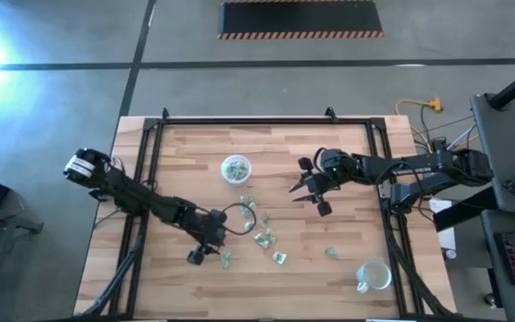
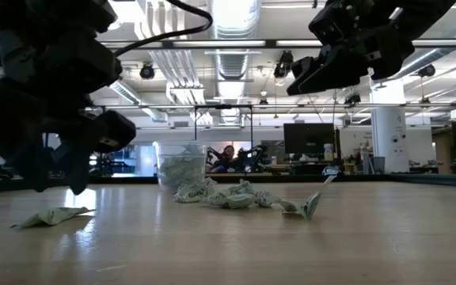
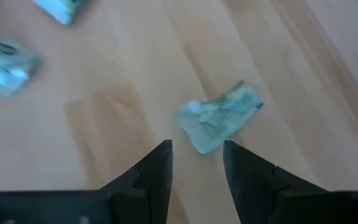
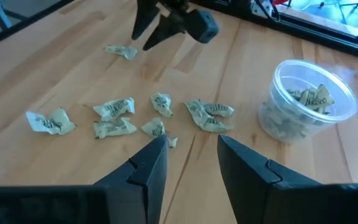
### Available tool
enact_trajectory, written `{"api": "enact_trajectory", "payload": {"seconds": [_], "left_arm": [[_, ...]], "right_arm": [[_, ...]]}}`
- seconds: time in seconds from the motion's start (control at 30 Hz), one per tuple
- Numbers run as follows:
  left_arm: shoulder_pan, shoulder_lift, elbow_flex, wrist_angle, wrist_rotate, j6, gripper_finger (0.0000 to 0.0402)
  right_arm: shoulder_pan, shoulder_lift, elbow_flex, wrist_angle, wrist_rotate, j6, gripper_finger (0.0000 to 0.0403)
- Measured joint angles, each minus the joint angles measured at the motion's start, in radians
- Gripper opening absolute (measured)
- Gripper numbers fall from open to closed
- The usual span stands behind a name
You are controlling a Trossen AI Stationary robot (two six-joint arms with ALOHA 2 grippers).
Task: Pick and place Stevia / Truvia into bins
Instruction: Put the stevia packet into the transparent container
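Note:
Pale green and white Stevia sachets (image 1: 264,238) lie scattered flat on the middle of the wooden table. One lone sachet (image 3: 219,116) lies just ahead of my left gripper (image 3: 197,149), which is open and hovers low over it near the table's near side (image 1: 207,251); in the low view this sachet (image 2: 52,215) lies below the fingers. My right gripper (image 1: 309,197) is open and raised right of the pile, looking down on the sachets (image 4: 114,109) past its fingertips (image 4: 191,146). One translucent bin (image 1: 235,167) standing beyond the pile holds several sachets (image 4: 306,99).
A second cup (image 1: 374,275) sits near the table's near right corner; it stands upright. A single sachet (image 1: 331,252) lies between it and the pile. A black frame (image 1: 266,121) borders the tabletop. Bare wood stretches on the far side and left.

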Motion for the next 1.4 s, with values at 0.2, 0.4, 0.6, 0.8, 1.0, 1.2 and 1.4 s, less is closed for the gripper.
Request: {"api": "enact_trajectory", "payload": {"seconds": [0.2,0.4,0.6,0.8,1.0,1.2,1.4], "left_arm": [[-0.047,0.037,0.002,0.082,-0.008,-0.019,0.0125],[-0.073,0.037,0.002,0.085,-0.097,-0.014,0.0125],[-0.087,0.039,0.002,0.094,-0.116,-0.01,0.0125],[-0.098,0.039,-0.004,0.094,-0.164,-0.009,0.0125],[-0.106,0.039,-0.006,0.103,-0.166,-0.011,0.0125],[-0.113,0.039,-0.012,0.13,-0.165,-0.01,0.0125],[-0.117,0.039,-0.017,0.137,-0.165,-0.011,0.0125]], "right_arm": [[0.0,0.015,0.0,0.0,0.0,0.0,0.0127],[0.0,0.015,0.0,0.002,0.0,0.0,0.0126],[0.0,0.015,0.0,0.001,0.0,0.005,0.0127],[0.0,0.015,0.0,0.001,0.0,0.01,0.0124],[0.0,0.015,0.0,0.001,0.0,0.019,0.012],[0.0,0.015,0.0,0.001,0.0,0.019,0.0119],[0.0,0.015,0.0,0.001,0.0,0.019,0.0118]]}}
